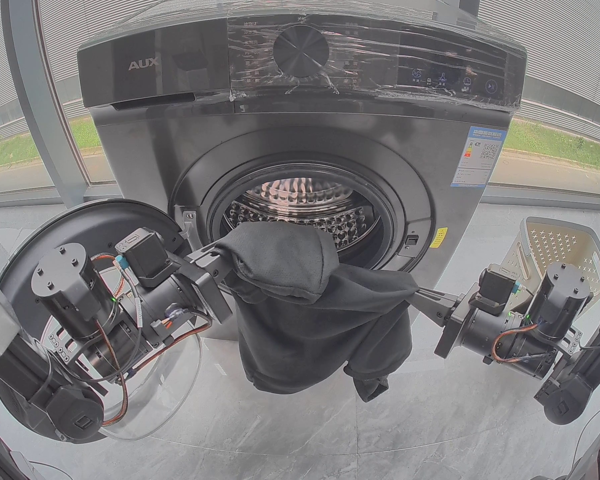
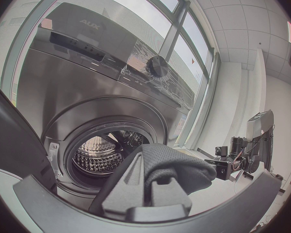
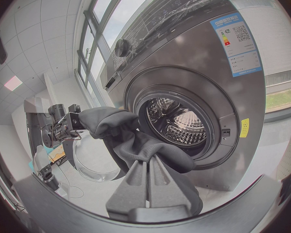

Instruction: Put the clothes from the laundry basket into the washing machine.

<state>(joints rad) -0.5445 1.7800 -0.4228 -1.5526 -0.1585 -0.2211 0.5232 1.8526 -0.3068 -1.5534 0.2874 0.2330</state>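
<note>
Fig.: dark garment (image 1: 313, 308) slung between left hand (image 1: 215, 259) & right hand (image 1: 421, 296), both clamped on the cloth, just before the open drum (image 1: 307, 198) of the washing machine (image 1: 173, 135). Best approach, probably: lift both ends level w/ the opening, then feed in together so the hanging bulk clears the lower rim.

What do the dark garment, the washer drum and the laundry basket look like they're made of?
The garment looks like a soft knit, perhaps synthetic mesh: matte black, with a fine pinhole texture up close and a limp drape. The drum is bright metal, likely stainless steel: shiny, embossed and perforated. The basket seems to be rigid plastic: cream, matte, with moulded holes.
</note>
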